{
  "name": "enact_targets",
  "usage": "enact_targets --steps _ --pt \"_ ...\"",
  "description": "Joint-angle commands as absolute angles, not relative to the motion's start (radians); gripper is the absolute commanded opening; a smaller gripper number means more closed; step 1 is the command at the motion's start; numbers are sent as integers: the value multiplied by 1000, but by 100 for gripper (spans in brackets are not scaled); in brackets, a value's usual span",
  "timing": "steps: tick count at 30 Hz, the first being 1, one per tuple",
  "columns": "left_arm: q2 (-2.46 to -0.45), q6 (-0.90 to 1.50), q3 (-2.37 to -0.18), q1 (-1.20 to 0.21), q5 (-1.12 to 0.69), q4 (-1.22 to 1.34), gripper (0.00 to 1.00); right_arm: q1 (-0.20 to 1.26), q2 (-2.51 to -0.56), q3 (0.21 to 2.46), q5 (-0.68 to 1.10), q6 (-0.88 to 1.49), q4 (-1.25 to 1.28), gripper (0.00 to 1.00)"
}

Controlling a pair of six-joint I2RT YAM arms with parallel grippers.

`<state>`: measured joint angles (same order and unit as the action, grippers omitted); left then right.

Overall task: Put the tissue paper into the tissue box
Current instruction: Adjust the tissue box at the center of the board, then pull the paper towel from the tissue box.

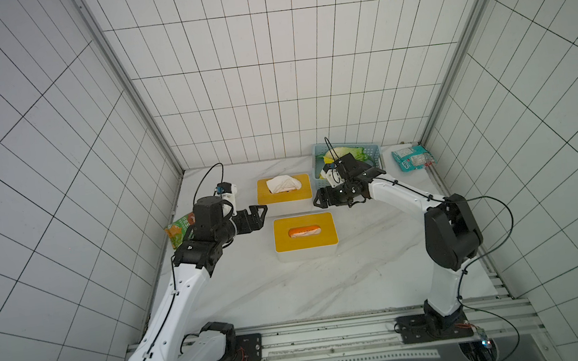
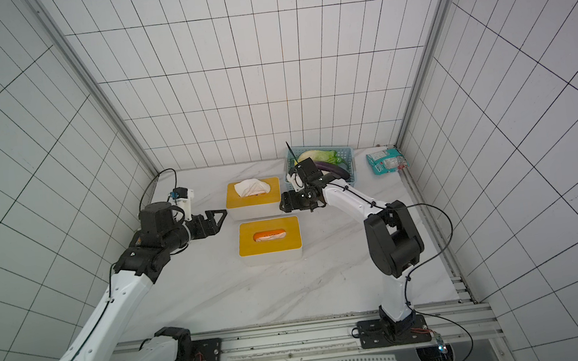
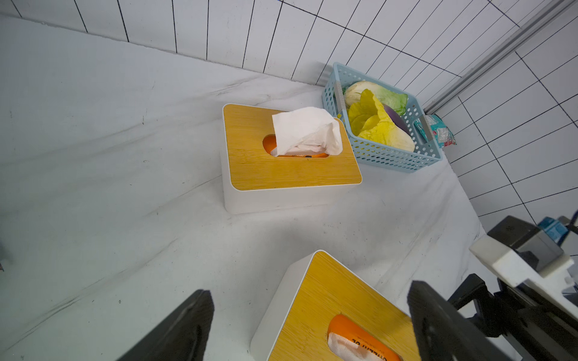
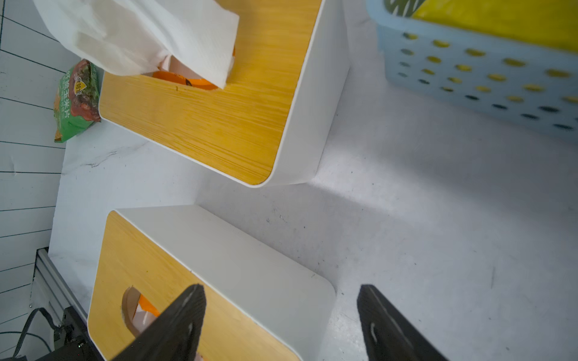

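Two white tissue boxes with yellow wooden lids stand mid-table. From the slot of the far box (image 1: 268, 196) (image 3: 281, 175) (image 4: 219, 125) a loose white tissue paper (image 1: 282, 183) (image 2: 249, 187) (image 3: 305, 128) (image 4: 140, 34) sticks up. The near box (image 1: 305, 243) (image 3: 328, 290) (image 4: 219, 250) shows an orange-wrapped tissue pack in its slot. My left gripper (image 1: 260, 217) (image 3: 309, 290) hovers open left of the gap between the boxes. My right gripper (image 1: 317, 199) (image 4: 281, 287) hangs open just right of the far box, holding nothing.
A light blue basket (image 1: 376, 153) (image 3: 391, 156) with cabbage and an eggplant stands at the back right, close behind my right gripper. A teal snack packet (image 1: 412, 158) lies in the far right corner. A green packet (image 1: 178, 231) (image 4: 76, 100) leans at the left wall.
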<state>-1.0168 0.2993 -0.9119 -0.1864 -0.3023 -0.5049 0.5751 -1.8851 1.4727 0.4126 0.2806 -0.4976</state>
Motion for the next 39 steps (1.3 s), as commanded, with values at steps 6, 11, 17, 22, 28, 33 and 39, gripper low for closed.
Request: enact_targets --steps 6,11,17,22,28,33,39 --pt "-1017 301 -899 -179 -317 -481 95 590 -1837 1320 677 341 -386 90" --pt "-1022 302 -900 -176 -319 -480 95 632 -1709 1193 765 385 -376 91" --pt "-1031 304 -903 -172 -327 -477 95 733 -1562 1110 801 375 -421 91" --pt "-1032 307 -902 -169 -329 -476 95 817 -1504 1175 506 206 -650 86" --pt "-1035 307 -901 -166 -331 -474 95 913 -1529 1305 167 31 -823 75" --pt "-1038 308 -901 -165 -330 -474 95 961 -1595 1392 29 -25 -873 68" --pt "-1036 311 -900 -162 -331 -472 95 1049 -1701 1476 -7 -75 -907 60"
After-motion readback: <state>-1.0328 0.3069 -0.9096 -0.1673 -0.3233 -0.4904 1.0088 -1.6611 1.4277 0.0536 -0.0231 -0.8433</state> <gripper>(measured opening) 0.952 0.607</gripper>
